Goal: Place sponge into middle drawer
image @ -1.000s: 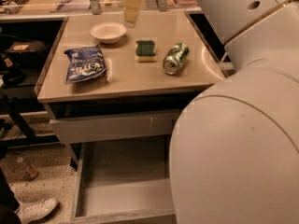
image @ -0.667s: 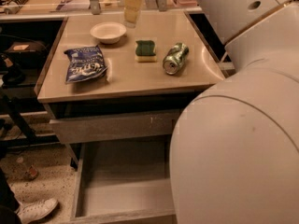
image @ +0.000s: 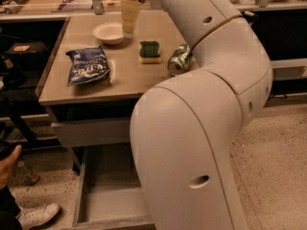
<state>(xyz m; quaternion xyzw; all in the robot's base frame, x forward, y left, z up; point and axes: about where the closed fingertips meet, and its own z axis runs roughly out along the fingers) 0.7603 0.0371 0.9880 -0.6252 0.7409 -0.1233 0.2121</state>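
- Starting at the left, noted a person's hand (image: 8,163) and shoe (image: 39,214) near the open middle drawer (image: 108,202); judged that side tight for a swing.
- Found a chip bag (image: 87,66) flat by the left edge of the surface (image: 129,83), a bowl (image: 108,32) behind it.
- Saw the drawer pulled well out below, floor bare, open to a drop from above; right part hidden by the arm (image: 192,152).
- Located the jaws high over the surface's far edge, just right of the bowl; could not tell whether apart or together.
- Found the sponge (image: 150,51) green side up, not yet gripped, crushed can (image: 179,60) close on its right, crowding that flank.
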